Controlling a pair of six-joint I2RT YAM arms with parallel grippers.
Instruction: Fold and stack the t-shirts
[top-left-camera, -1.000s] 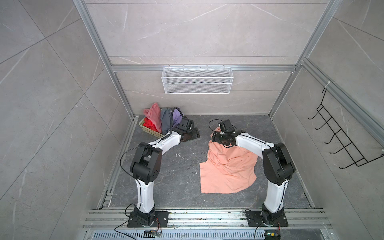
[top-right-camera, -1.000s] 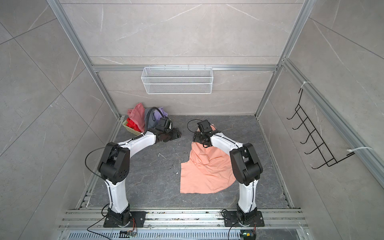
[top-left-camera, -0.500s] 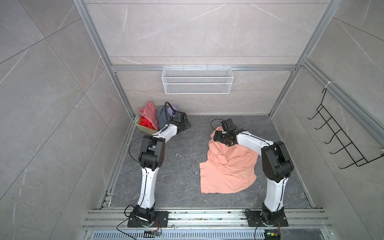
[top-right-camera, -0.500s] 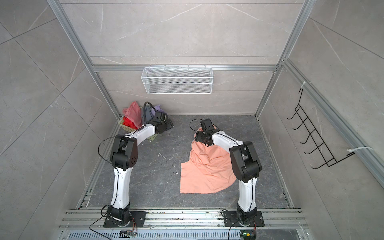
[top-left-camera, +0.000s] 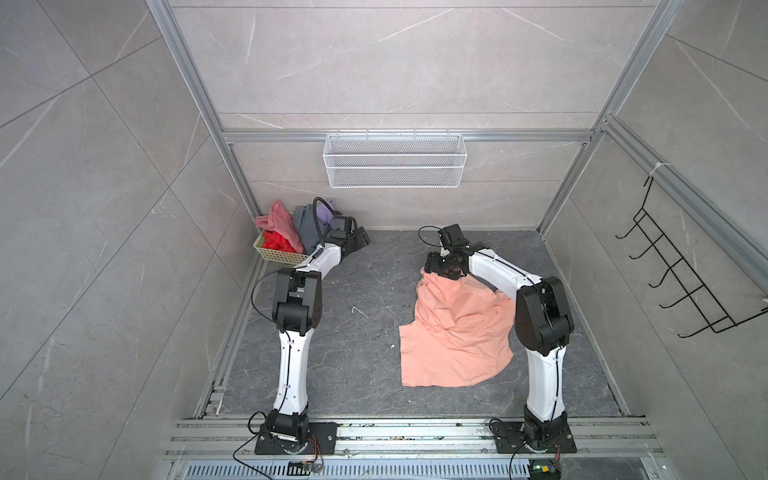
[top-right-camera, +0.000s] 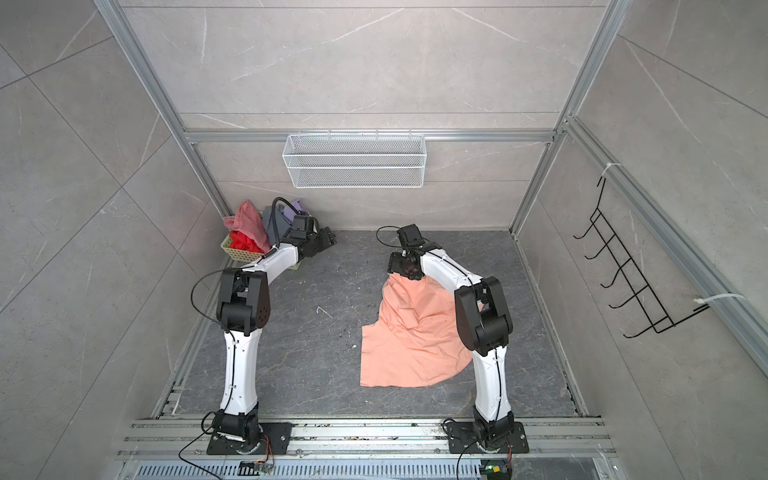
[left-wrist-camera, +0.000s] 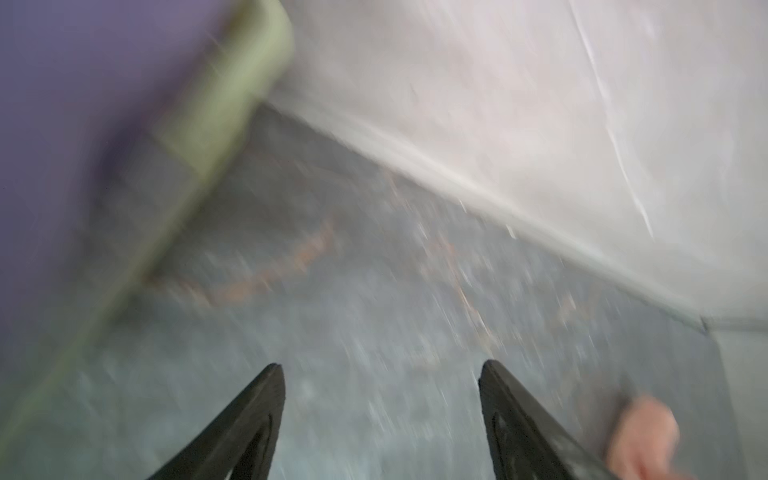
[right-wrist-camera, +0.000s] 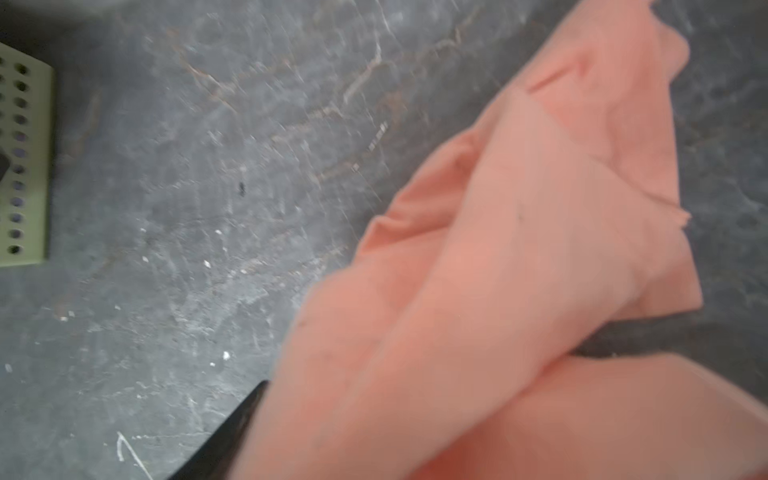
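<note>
Peach shirt (top-left-camera: 453, 332) sprawls on the right of the desk (top-left-camera: 353, 353), its far end bunched up at the right gripper (top-left-camera: 441, 269). Cloth covers the jaws there, so I can't tell its grip. Left gripper (left-wrist-camera: 380, 370) gapes wide, empty, beside the basket (top-left-camera: 274, 253) holding the other shirts (top-left-camera: 291, 228).

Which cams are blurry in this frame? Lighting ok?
Left wrist view: heavy motion smear, basket rim and lavender cloth streaked, only the pincers crisp. Right wrist view: milder blur, peach-orange shirt soft, basket holes legible. Both top views: sharp, even light, no glare.
</note>
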